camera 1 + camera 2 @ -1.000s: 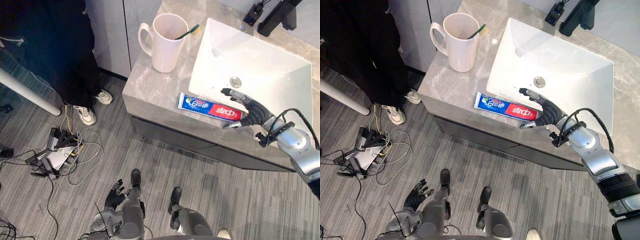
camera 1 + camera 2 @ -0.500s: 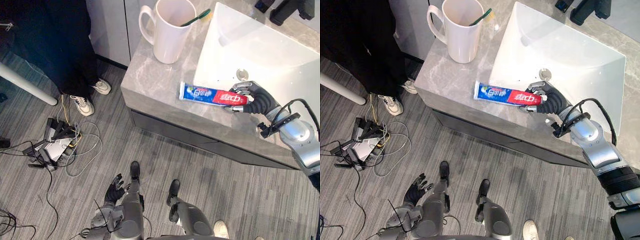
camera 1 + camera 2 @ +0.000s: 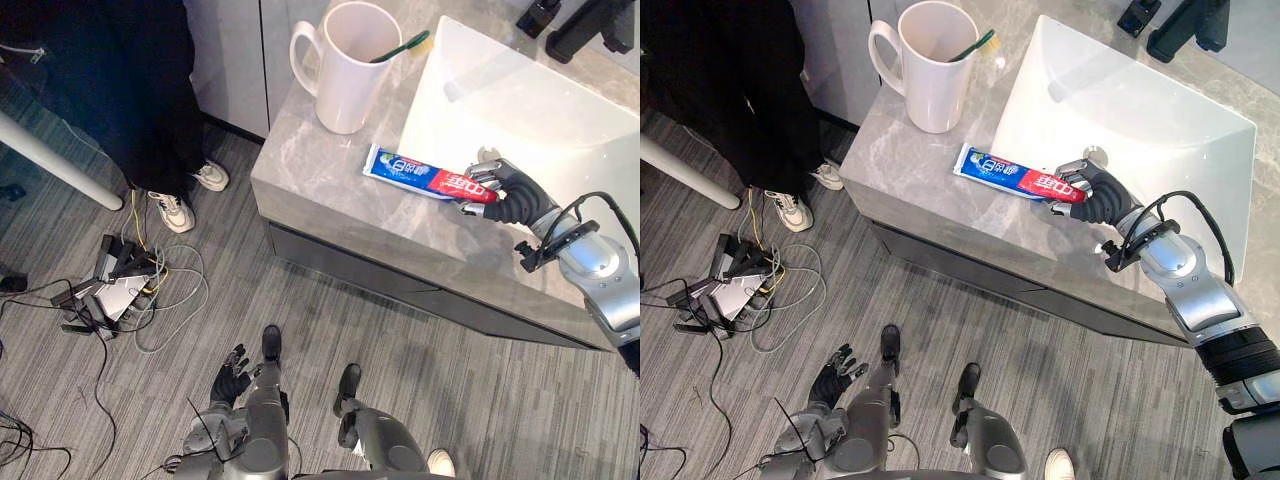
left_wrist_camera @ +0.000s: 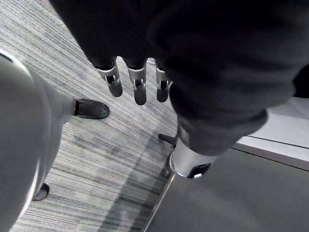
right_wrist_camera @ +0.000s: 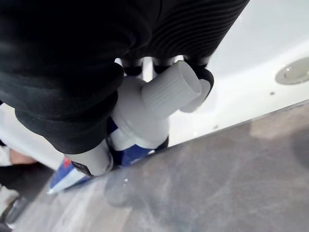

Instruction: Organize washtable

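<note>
A blue and red toothpaste tube (image 3: 425, 177) lies across the grey counter (image 3: 330, 180) at the front rim of the white basin (image 3: 540, 110). My right hand (image 3: 505, 196) is shut on its cap end; the white cap (image 5: 171, 88) sticks out between the curled fingers in the right wrist view. A white mug (image 3: 345, 65) with a green toothbrush (image 3: 402, 46) in it stands at the counter's back left. My left hand (image 3: 230, 374) hangs low over the floor with straight fingers (image 4: 138, 88), holding nothing.
A black tap (image 3: 590, 22) and a small dark object (image 3: 537, 14) stand behind the basin. A person in dark clothes and white shoes (image 3: 185, 200) stands left of the cabinet. Cables and a power strip (image 3: 110, 290) lie on the grey floor.
My right hand's fingers have curled round the toothpaste tube's cap end, and the tube still lies on the counter. The camera has shifted a little. The left hand has stayed put.
</note>
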